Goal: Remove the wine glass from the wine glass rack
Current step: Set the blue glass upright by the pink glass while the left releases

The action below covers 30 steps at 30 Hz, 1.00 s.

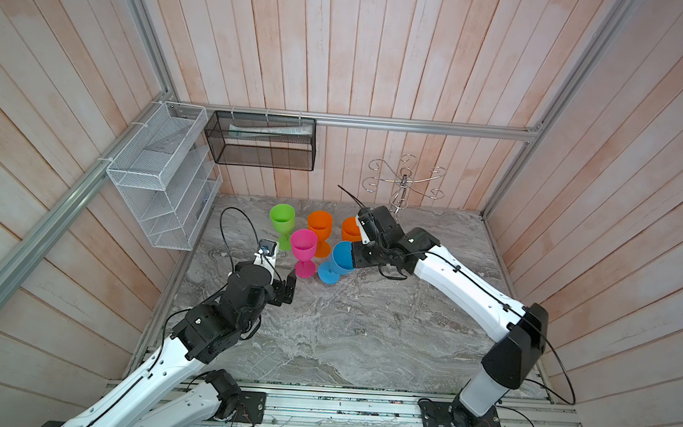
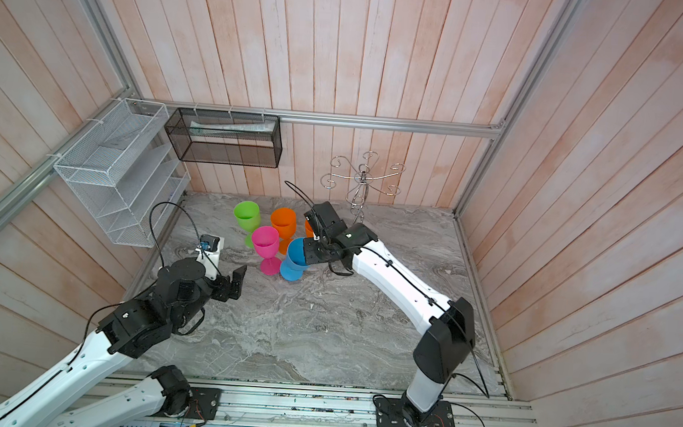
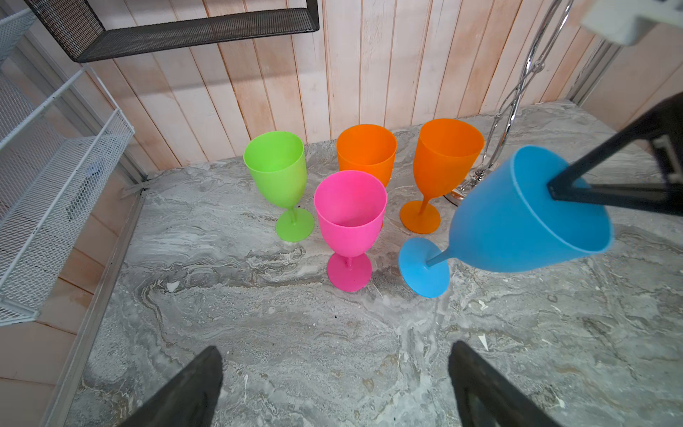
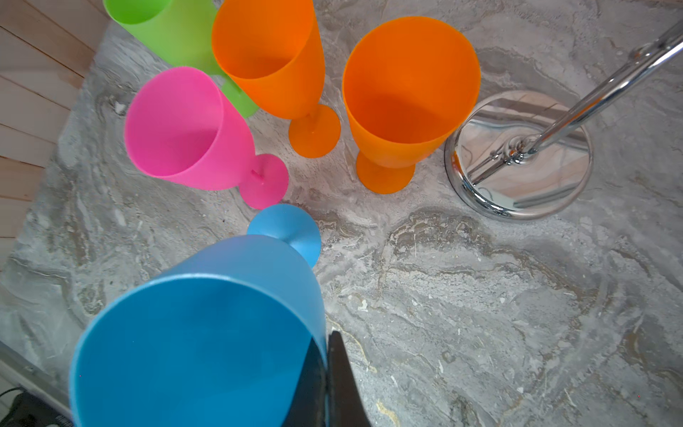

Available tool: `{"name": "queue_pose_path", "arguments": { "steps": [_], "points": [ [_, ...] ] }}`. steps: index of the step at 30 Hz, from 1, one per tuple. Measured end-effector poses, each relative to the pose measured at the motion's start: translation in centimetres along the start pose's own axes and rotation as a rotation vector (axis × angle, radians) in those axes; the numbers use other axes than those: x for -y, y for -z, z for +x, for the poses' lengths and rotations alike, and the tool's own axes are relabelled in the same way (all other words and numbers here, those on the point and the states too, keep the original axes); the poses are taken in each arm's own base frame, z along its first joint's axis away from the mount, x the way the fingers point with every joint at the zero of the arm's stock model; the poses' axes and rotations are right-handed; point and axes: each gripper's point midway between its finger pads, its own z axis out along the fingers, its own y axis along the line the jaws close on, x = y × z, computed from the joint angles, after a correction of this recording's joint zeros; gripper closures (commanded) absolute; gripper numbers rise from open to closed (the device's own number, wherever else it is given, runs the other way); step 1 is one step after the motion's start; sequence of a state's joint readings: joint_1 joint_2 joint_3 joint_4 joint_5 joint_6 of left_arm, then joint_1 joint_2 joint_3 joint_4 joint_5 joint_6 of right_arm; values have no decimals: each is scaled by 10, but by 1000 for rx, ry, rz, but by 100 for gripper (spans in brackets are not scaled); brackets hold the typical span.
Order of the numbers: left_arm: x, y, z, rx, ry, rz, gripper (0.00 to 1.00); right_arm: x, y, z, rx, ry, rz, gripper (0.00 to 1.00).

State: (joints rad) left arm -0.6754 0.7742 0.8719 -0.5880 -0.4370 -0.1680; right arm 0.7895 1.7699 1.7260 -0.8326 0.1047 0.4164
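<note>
Right wrist view: right claw (image 4: pixel 327 344) clamps the rim of the tilted blue wine glass (image 4: pixel 207 332), near the wine glass rack (image 4: pixel 517 155); left claw (image 3: pixel 336 351) gapes apart.

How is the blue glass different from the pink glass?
The blue glass leans over; the pink glass stands straight. The right fingers pinch the blue glass's rim; nothing holds the pink glass. Both have a stem and round foot, and both are empty.

white mesh basket (image 1: pixel 155 175): side wall | black mesh basket (image 1: pixel 259 156): back wall, pale item (image 1: pixel 269 130) inside
</note>
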Motion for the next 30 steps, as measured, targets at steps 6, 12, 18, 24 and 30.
{"name": "queue_pose_path", "arguments": {
  "steps": [6,12,18,24,30],
  "points": [
    [2,1,3,1,3,19,3,3,-25,-3,-68,36,45,100],
    [3,3,4,5,6,30,4,11,-38,-9,-104,51,72,100],
    [4,2,5,7,8,39,4,14,-48,-16,-127,66,85,100],
    [4,2,7,3,8,40,4,13,-64,-20,-155,87,95,100],
    [5,1,7,7,10,44,4,11,-74,-25,-172,106,100,90]
  ]
}}
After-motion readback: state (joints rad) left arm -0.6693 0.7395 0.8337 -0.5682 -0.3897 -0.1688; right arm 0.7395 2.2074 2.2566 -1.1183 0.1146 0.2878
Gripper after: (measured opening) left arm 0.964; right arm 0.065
